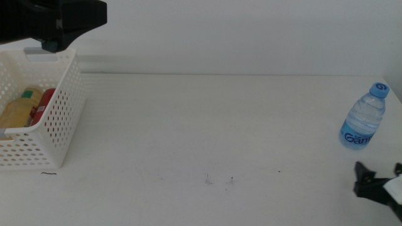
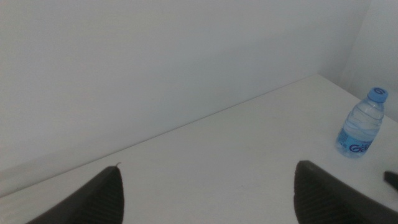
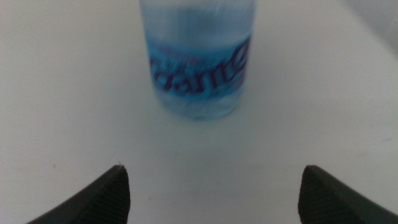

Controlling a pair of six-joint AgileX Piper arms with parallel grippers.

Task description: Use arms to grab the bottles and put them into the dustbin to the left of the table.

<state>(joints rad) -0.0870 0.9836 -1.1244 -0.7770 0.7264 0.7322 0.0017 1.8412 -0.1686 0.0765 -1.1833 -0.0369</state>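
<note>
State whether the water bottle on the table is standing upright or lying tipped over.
Upright. The water bottle stands on its base on the table with its blue cap at the top.

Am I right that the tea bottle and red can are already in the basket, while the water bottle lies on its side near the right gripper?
Not quite: the water bottle stands upright on the table, as the middle view shows. The tea bottle and red can are in the basket, and the right gripper is near the water bottle.

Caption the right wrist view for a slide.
Open right gripper faces the upright water bottle on the white table.
</note>
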